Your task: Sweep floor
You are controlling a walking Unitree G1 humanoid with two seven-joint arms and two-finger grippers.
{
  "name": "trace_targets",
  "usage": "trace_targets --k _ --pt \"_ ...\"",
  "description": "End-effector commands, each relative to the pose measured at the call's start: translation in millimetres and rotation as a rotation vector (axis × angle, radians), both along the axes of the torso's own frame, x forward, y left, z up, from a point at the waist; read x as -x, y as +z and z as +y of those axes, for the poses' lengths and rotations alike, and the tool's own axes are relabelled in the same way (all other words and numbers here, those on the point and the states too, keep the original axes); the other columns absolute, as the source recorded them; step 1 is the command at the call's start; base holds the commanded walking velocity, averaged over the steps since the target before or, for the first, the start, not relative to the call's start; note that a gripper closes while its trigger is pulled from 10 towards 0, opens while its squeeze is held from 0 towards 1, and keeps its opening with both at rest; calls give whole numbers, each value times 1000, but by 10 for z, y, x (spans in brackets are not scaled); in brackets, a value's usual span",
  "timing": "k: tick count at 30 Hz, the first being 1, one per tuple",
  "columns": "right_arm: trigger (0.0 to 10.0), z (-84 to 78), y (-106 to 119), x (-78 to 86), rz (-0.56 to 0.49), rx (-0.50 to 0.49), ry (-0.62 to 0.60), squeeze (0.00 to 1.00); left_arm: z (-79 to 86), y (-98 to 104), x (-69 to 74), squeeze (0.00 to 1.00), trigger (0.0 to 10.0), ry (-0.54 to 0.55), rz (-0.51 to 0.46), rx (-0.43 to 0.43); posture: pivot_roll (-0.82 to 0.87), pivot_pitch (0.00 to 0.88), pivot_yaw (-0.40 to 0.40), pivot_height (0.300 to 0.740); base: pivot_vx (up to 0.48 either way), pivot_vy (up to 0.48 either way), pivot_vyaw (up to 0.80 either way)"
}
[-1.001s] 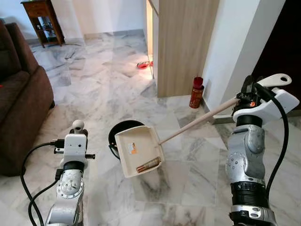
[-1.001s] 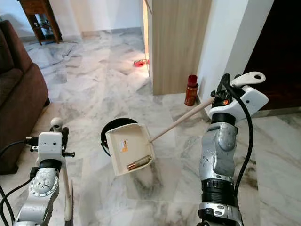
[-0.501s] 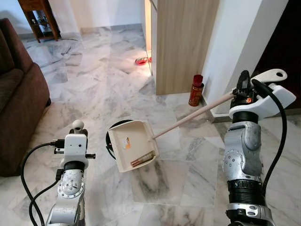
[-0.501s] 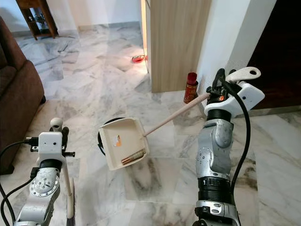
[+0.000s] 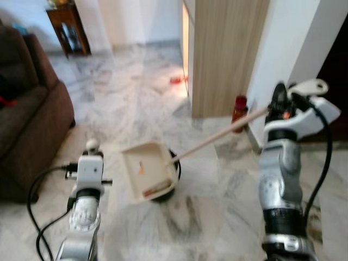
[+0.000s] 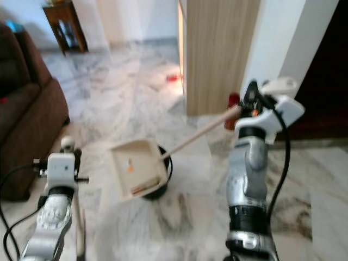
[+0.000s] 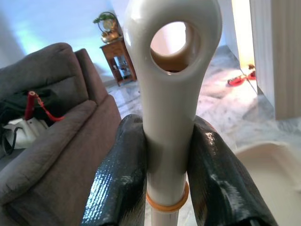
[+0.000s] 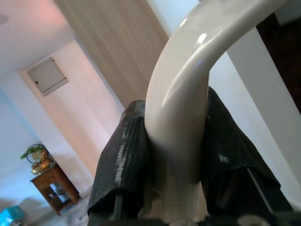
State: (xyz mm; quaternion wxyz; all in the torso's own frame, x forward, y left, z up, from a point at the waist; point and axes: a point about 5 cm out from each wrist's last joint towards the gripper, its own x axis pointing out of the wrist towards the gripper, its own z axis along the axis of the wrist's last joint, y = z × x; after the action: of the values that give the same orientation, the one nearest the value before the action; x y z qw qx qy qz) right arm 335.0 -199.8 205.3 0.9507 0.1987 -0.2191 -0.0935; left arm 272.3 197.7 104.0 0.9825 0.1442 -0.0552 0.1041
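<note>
Head views, blurred: the right hand (image 5: pixel 278 104) grips the long handle of a cream dustpan (image 5: pixel 148 173), raised above a black bin (image 5: pixel 169 185) on the marble floor (image 5: pixel 136 109). A brown roll lies in the pan; its orange sticker is unreadable. A red can (image 5: pixel 240 110) stands by the wooden panel.

Left wrist view: the left hand (image 7: pixel 167 176) clenches a white broom handle (image 7: pixel 170 89) with a hanging hole; a sofa (image 7: pixel 51 141) lies beyond.

Right wrist view: fingers (image 8: pixel 122 160) clamp the curved handle end.

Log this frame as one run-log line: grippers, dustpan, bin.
left gripper: shut on broom handle | right gripper: shut on dustpan handle | dustpan: raised over black bin, brown item inside | views blurred
</note>
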Motion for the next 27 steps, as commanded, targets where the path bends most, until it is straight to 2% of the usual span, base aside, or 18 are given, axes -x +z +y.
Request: trace_targets --k 1,27 --pt "10000 112 176 0 -79 -20 35 0 66 94 -10 0 10000 16 -41 -30 34 0 34 740 244 0 0" --pt "10000 132 174 -8 -70 -9 55 0 55 94 -9 0 10000 19 -43 -27 35 0 30 740 304 0 0"
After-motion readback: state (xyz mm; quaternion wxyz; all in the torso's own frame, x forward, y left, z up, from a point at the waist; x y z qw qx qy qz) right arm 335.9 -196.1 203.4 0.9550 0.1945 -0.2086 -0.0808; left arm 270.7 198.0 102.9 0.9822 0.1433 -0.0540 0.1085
